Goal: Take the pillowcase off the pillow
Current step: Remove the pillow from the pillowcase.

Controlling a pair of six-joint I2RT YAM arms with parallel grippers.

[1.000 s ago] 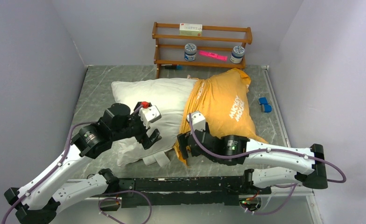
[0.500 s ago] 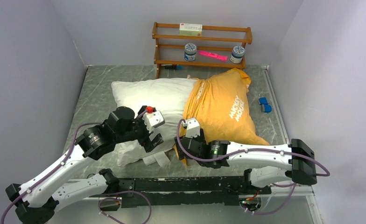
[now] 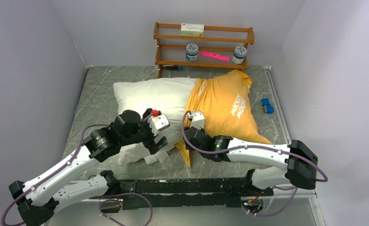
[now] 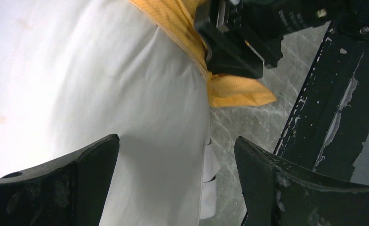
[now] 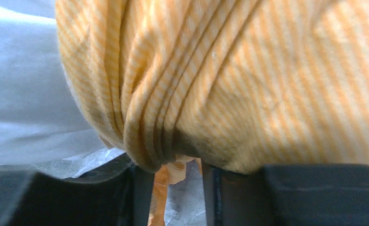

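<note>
The white pillow (image 3: 149,96) lies across the table, its right half inside the orange-yellow pillowcase (image 3: 225,110), lettering side up. My left gripper (image 3: 156,143) hovers open over the pillow's near corner; in the left wrist view its fingers (image 4: 175,155) straddle the white pillow (image 4: 79,84), with the pillowcase's edge (image 4: 229,89) beyond. My right gripper (image 3: 192,135) sits at the pillowcase's bunched open edge. In the right wrist view its jaws (image 5: 177,188) stand narrowly apart around a fold of the pillowcase (image 5: 248,84), whose bunched hem hides the tips.
A wooden shelf rack (image 3: 204,44) with jars, a box and a pink item stands at the back. A blue object (image 3: 267,105) lies at the right. White pillow tags (image 3: 156,160) hang near the black rail (image 3: 182,186). Grey walls enclose three sides.
My right gripper has moved down at the pillowcase's bunched hem. My left gripper has shifted a little right over the pillow's corner. The pillowcase has nudged slightly back.
</note>
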